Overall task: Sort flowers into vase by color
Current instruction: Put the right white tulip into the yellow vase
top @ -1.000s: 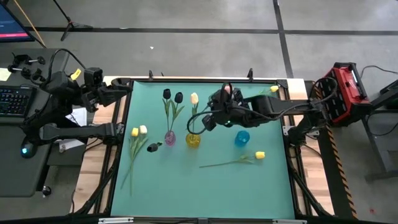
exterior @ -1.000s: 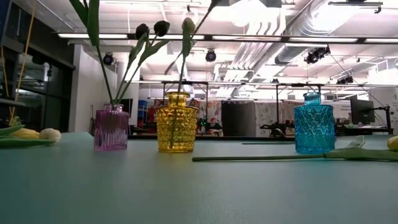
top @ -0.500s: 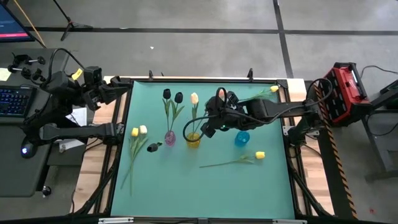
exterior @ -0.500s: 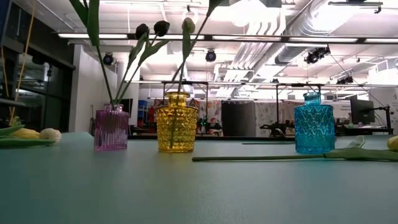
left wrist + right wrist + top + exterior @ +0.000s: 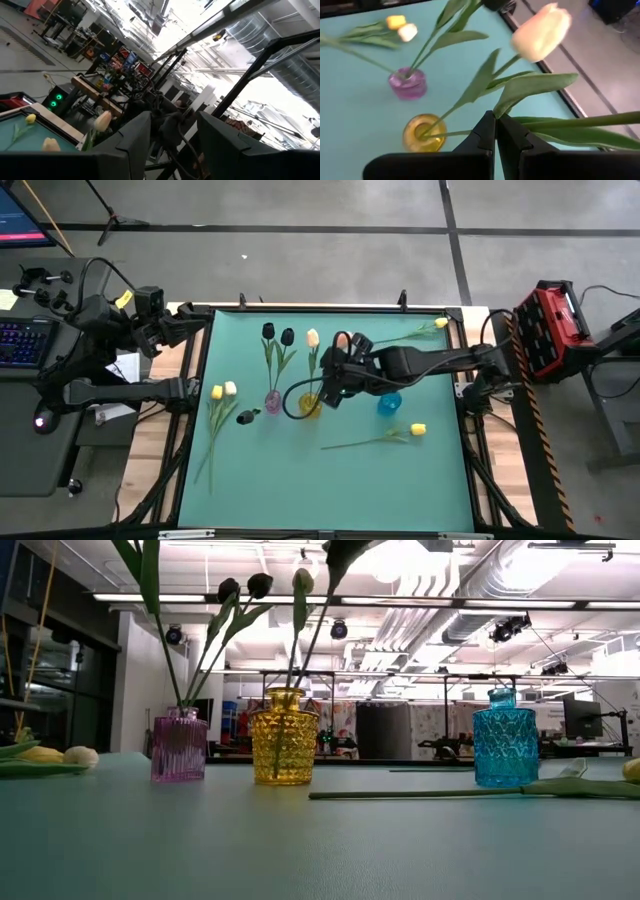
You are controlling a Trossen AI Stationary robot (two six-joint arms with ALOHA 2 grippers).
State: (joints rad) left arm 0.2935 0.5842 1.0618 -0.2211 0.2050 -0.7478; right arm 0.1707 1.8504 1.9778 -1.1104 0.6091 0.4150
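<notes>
Two dark fingers (image 5: 492, 132) of the right gripper (image 5: 333, 385) press tight together with a thin green stem pinched between them; only the right wrist view shows this grip, and it shows that stem running down into the mouth of the yellow vase (image 5: 424, 133) beside the stem of a cream-white tulip (image 5: 541, 31) already standing there; the bud is smooth and egg-shaped, its leaves long, flat and pointed; the high view shows the same gripper hanging over the yellow vase (image 5: 311, 405) at the middle of the teal mat (image 5: 290, 490), which the low view cannot show, since there the arm is cut off above the frame; the low view alone reveals the vases' make: the yellow one (image 5: 284, 737) is faceted glass with a diamond pattern, the pink vase (image 5: 179, 745) to its left is ribbed glass holding two black tulips (image 5: 245, 586), and the blue vase (image 5: 504, 738) at the right is diamond-cut too, with no stem in it; a yellow tulip (image 5: 417, 429) lies flat on the mat nearer than the blue vase (image 5: 389, 402), another yellow one (image 5: 440, 324) lies at the far right corner, and a yellow and a cream bud (image 5: 223, 390) lie together at the left; the left gripper (image 5: 190, 321) waits off the mat's far left corner, its fingers (image 5: 135, 137) parted and holding nothing.
</notes>
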